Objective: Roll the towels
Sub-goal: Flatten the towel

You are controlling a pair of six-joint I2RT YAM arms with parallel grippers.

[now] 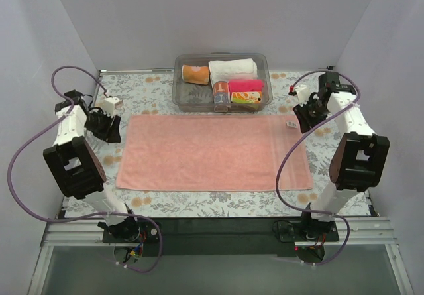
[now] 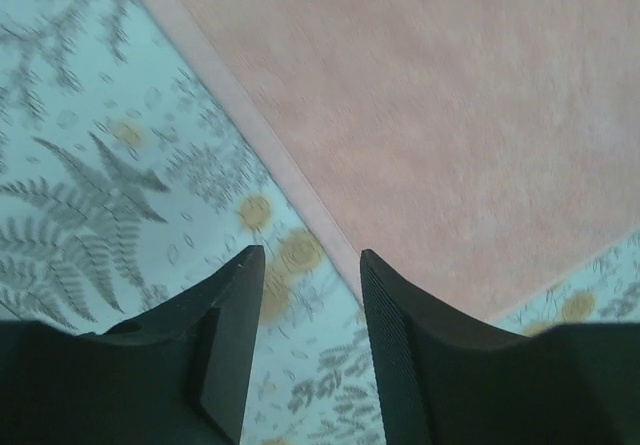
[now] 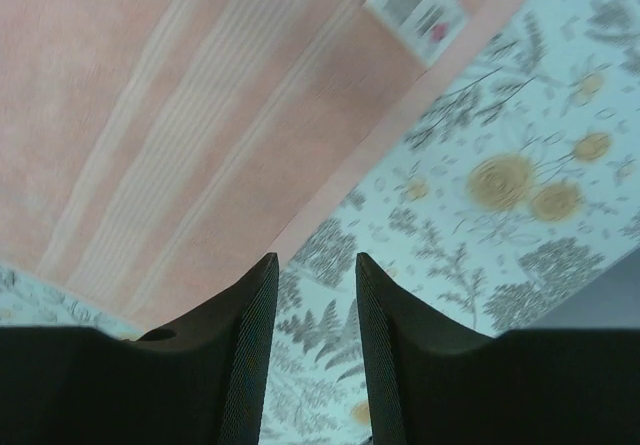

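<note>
The salmon-pink towel [image 1: 212, 152] lies spread flat in the middle of the table, on the floral tablecloth [image 1: 165, 86]. Its long axis runs from 9 o'clock to 3 o'clock and its short sides face the two arms. The small white tag [image 3: 415, 5] sits at the 2 o'clock corner, so the tagged end points towards 3 o'clock. I see no fold or roll in it yet.

The left gripper [image 2: 312, 255] hovers at the 10 o'clock corner. Its fingers are parted with nothing between them, and the gap sits over the tablecloth just beside the hem. The right gripper [image 3: 315, 260] hovers at the 2 o'clock corner, near the tag. It too is released and empty, with the hem just beside its gap.

From where I stand, the step in hand looks like taking the far long edge at both corners to start the roll towards 6 o'clock. To do it well, I would bring each gripper inward so the hem lies properly between the fingers. Then both should close together and catch only the towel, not the tablecloth beneath. After that, keeping the edge taut and level should stop the roll from skewing.

Beyond the towel, at 12 o'clock, stands a clear bin [image 1: 182, 96] holding several rolled cloths.
</note>
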